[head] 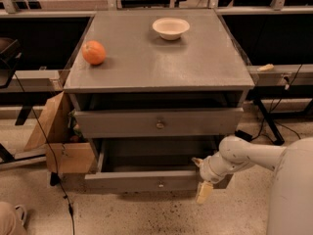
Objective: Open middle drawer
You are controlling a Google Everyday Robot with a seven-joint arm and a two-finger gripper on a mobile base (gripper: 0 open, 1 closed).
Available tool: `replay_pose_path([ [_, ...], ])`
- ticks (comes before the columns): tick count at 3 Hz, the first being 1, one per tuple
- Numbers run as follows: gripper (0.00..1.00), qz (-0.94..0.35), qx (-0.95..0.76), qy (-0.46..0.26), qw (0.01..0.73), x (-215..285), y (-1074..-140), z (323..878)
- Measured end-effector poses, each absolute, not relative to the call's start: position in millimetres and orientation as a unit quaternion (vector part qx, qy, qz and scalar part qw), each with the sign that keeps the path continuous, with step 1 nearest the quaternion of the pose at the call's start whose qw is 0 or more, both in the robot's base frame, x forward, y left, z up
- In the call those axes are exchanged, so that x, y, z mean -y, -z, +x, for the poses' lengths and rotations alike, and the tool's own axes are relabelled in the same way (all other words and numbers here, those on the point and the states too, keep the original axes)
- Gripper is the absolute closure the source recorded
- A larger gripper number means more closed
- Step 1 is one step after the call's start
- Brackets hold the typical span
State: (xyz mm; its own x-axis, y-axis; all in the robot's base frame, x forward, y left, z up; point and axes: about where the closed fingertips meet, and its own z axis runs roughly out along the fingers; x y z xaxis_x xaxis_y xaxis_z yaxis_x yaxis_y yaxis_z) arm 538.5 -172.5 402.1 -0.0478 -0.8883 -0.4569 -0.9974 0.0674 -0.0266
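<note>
Since the middle drawer [146, 180] (the wide shallow grey one w/ a small round metal knob [160, 184] at ctr of its flat front) already stands pulled well out of the grey flat-topped bench [146, 62] toward the camera, the job looks close to done, by my reading. It sits low in the bench, under the grey upper drawer [122, 124], whose front is partly out, with an open gap above it. The robot's gripper [200, 176] is at the right end of the middle drawer's front, touching or just beside that corner. Its jaws are spread: one cream fingertip [204, 192] hangs below the front's lower edge, the other pokes up near the rim, and they pinch nothing I can make out. Key relation: the front's long axis runs L-R, the knob lies left of the jaws along it, and travel is straight out toward the viewer, so any further pull should go that way, not sideways. An orange round fruit [94, 52] and a cream shallow bowl [170, 28] rest up top, well apart from the arm.
</note>
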Motion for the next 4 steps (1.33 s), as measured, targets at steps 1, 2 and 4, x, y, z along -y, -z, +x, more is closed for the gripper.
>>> replay_pose_path([
  [1,0.19,-0.679,-0.692,-0.165,0.181,161.5,-397.3,523.8],
  [2,0.42,-0.679,-0.691,-0.166,0.181,161.1,-399.5,523.9],
  [4,0.88,-0.683,-0.686,-0.17,0.186,160.8,-401.1,513.2],
])
